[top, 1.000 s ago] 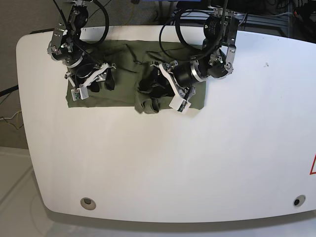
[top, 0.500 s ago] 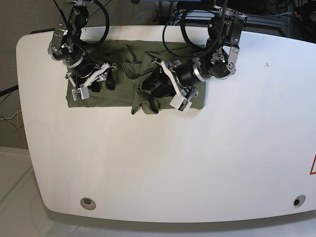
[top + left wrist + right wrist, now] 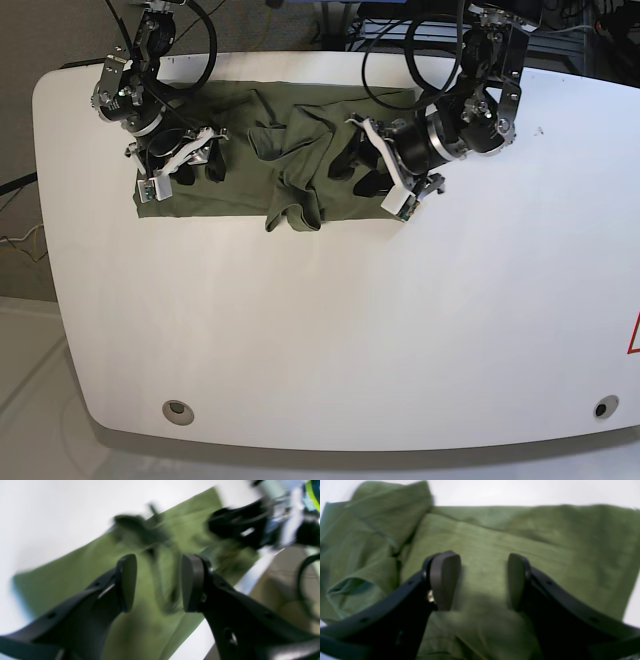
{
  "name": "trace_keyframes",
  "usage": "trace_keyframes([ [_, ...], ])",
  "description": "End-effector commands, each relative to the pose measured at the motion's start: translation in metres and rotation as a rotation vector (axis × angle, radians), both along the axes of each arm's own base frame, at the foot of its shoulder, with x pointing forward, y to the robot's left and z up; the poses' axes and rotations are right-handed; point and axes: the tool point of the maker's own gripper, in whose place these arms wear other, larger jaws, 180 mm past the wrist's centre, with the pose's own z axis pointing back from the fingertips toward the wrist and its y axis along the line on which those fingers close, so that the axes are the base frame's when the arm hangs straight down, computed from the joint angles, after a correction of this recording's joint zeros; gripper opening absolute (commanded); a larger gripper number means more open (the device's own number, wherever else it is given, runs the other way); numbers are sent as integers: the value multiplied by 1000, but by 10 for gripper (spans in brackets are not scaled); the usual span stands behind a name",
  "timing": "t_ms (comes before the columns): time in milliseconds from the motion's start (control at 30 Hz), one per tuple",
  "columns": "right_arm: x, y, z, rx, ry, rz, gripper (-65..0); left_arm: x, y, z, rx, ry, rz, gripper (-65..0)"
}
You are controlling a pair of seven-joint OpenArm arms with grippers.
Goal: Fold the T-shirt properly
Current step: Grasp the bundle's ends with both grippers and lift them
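You see a bright, evenly lit white counter [image 3: 330, 320] from the base view, with short soft shadows. The left wrist view is streaked with motion blur; the right wrist view is soft, its crumpled olive-green cotton T-shirt [image 3: 495, 545] out of focus.

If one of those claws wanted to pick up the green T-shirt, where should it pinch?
Probably the rumpled ridge in the middle of the T-shirt, where the cloth stands up in folds near the front edge. Coming down from above, the open left gripper could likely close across that ridge; the flat areas offer nothing to pinch.
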Motion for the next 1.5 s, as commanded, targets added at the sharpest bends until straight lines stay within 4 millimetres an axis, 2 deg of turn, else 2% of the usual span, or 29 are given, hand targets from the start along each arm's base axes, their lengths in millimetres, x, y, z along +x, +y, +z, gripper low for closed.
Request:
trace_keyframes([
  [0,8,-31,17,-28,-57,-58,-320,-9,-1,6,-16,-9,-6,-391],
  [167,4,-56,20,-43,-58,-119,-320,-18,4,-3,-3,20,-4,-392],
  [367,-1,-72,22,-51,-54,-159,-318,-12,12,-15,8,37,19,-389],
  [633,-6,-82,23,-46,-38,-181,-318,-9,25,-33,40,72,42,-389],
  [700,-17,-99,23,-51,-16,-230,-315,-15,34,-36,73,81,30,-385],
  [967,-27,-105,14,-40,40,-229,-306,-16,44,-40,101,84,33,-386],
  [1300,-32,-103,0,-45,113,-180,-315,-18,32,-37,75,86,21,-384],
  [1367,-45,-120,-14,-4,184,-201,-318,-19,27,-35,62,83,21,-385],
  [1467,-49,-126,-20,59,208,-208,-316,-19,23,-32,50,77,21,-385],
])
